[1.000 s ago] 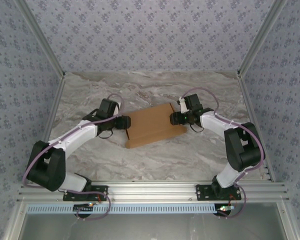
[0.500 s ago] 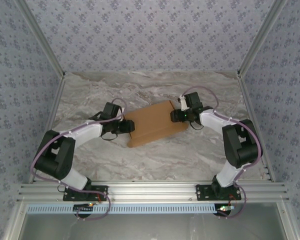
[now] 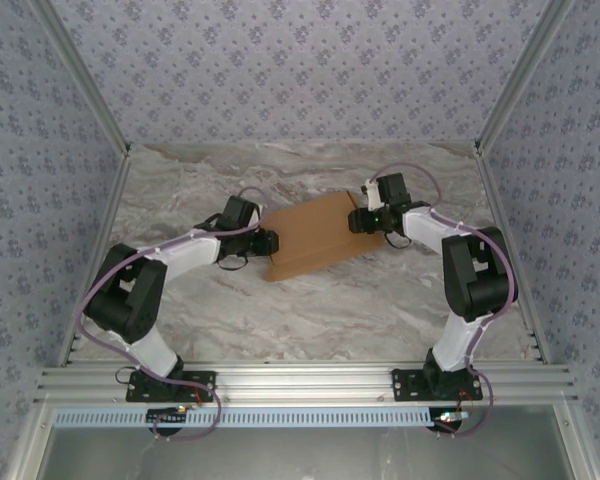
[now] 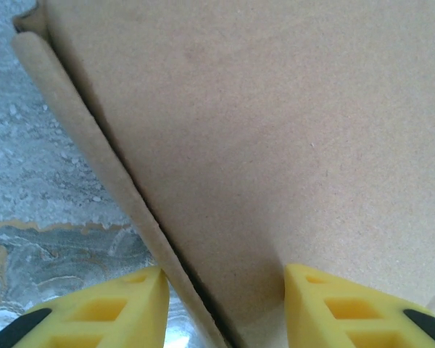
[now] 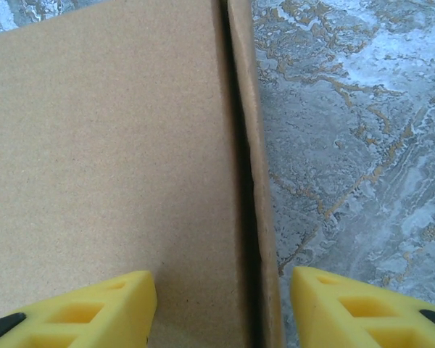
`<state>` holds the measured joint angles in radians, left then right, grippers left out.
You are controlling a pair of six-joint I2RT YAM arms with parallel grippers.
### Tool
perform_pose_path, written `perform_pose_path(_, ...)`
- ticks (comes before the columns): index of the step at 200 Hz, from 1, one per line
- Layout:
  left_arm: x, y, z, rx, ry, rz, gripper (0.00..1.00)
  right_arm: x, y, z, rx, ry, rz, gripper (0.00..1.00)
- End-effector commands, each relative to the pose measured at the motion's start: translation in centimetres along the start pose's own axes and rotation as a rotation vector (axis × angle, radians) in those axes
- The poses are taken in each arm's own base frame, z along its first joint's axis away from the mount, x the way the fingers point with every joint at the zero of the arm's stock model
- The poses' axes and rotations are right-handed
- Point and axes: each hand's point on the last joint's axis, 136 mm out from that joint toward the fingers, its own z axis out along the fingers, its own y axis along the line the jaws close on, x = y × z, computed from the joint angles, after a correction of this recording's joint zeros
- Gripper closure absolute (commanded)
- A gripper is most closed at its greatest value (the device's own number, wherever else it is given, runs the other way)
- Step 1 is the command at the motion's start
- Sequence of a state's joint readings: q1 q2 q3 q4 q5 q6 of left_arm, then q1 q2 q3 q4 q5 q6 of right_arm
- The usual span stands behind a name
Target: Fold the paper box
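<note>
Top external: two arms at the ends of a brown box

Top external view has the box (image 3: 315,235) lying shut and flat near the middle of the marble table (image 3: 380,300), turned a little askew; the left gripper (image 3: 270,243) is at its left end, the right gripper (image 3: 358,220) at its right end.

Left wrist view looks along the box (image 4: 275,130); its side wall runs slantwise down between the yellow fingers (image 4: 130,304), with a thin dark seam under the lid; the left gripper (image 4: 223,272) stands spread, one finger over the table and one over the lid; whether either touches the cardboard I cannot tell.

Right wrist view is much the same; the right gripper (image 5: 219,274) is spread astride the box (image 5: 94,130) edge, one finger (image 5: 333,304) over the marble and the other over the lid, pinching nothing.
</note>
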<state>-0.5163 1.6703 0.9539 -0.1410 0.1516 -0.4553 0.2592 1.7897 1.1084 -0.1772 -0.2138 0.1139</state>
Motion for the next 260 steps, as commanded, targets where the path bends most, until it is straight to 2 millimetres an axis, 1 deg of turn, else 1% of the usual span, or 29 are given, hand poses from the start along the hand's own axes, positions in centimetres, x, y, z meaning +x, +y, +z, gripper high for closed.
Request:
perform_pose_path(1,4.1,3.1,1.3,-0.183,0.125,0.108,0.57,1.7,-0.1,1.0,0.007,0.089,-0.022,0.46)
perform_pose_path(19,4.2,3.0,1.1,-0.185,0.123,0.108,0.57,1.1,0.2,0.9,0.015,0.083,-0.036,0.46)
perform_pose_path(30,3.8,2.7,0.8,-0.177,0.108,0.107,0.56,0.5,0.4,0.6,0.019,0.076,-0.043,0.46)
perform_pose_path(38,3.4,2.4,0.4,-0.169,0.093,0.109,0.55,0.7,0.4,0.5,0.025,0.084,-0.049,0.45)
perform_pose_path(40,3.2,2.3,0.2,-0.165,0.087,0.109,0.55,-0.3,0.6,0.2,0.025,0.063,-0.055,0.45)
perform_pose_path(43,3.0,2.2,0.1,-0.163,0.081,0.109,0.54,-0.9,0.6,0.0,0.027,0.053,-0.058,0.45)
perform_pose_path(76,0.9,0.8,-1.7,-0.131,0.015,0.120,0.43,-3.3,0.7,-1.8,0.061,0.012,-0.084,0.40)
perform_pose_path(92,0.1,0.2,-2.5,-0.119,-0.012,0.123,0.41,-4.3,0.8,-2.8,0.076,-0.011,-0.091,0.38)
perform_pose_path(113,-1.0,-0.5,-3.6,-0.099,-0.053,0.129,0.38,-4.8,1.1,-4.3,0.094,-0.036,-0.096,0.37)
perform_pose_path(125,-1.7,-0.9,-4.4,-0.089,-0.081,0.141,0.37,-4.5,1.4,-5.2,0.100,-0.041,-0.098,0.36)
perform_pose_path(137,-2.6,-1.2,-5.3,-0.081,-0.112,0.159,0.35,-3.7,2.0,-6.2,0.099,-0.041,-0.102,0.36)
perform_pose_path(141,-2.8,-1.2,-5.6,-0.080,-0.120,0.165,0.34,-3.6,2.3,-6.8,0.095,-0.051,-0.106,0.36)
perform_pose_path(148,-3.3,-1.2,-5.9,-0.078,-0.134,0.169,0.33,-2.9,2.8,-7.4,0.087,-0.051,-0.111,0.35)
perform_pose_path(151,-3.5,-1.1,-6.0,-0.078,-0.137,0.170,0.33,-3.0,3.2,-7.9,0.081,-0.061,-0.116,0.35)
perform_pose_path(153,-3.7,-1.1,-6.1,-0.077,-0.140,0.170,0.33,-1.9,3.1,-7.6,0.081,-0.038,-0.114,0.35)
perform_pose_path(154,-3.7,-1.1,-6.2,-0.077,-0.141,0.169,0.33,-1.7,3.2,-7.6,0.079,-0.036,-0.114,0.35)
perform_pose_path(172,-5.1,-0.6,-6.4,-0.055,-0.152,0.152,0.32,0.8,4.9,-9.2,0.030,-0.034,-0.117,0.32)
perform_pose_path(192,-7.0,-0.2,-6.1,-0.011,-0.167,0.117,0.31,4.4,7.1,-9.8,-0.050,0.022,-0.114,0.29)
perform_pose_path(204,-8.2,-0.2,-5.5,0.020,-0.167,0.111,0.31,6.4,8.0,-9.9,-0.064,0.063,-0.117,0.29)
perform_pose_path(225,-9.8,-0.8,-3.8,0.059,-0.139,0.142,0.30,9.4,9.8,-10.0,-0.108,0.115,-0.124,0.29)
perform_pose_path(250,-10.7,-0.9,-1.1,0.072,-0.070,0.174,0.30,11.9,11.6,-9.5,-0.203,0.148,-0.081,0.28)
perform_pose_path(260,-11.0,-1.1,-0.3,0.092,-0.044,0.181,0.31,12.4,12.0,-9.0,-0.235,0.146,-0.055,0.27)
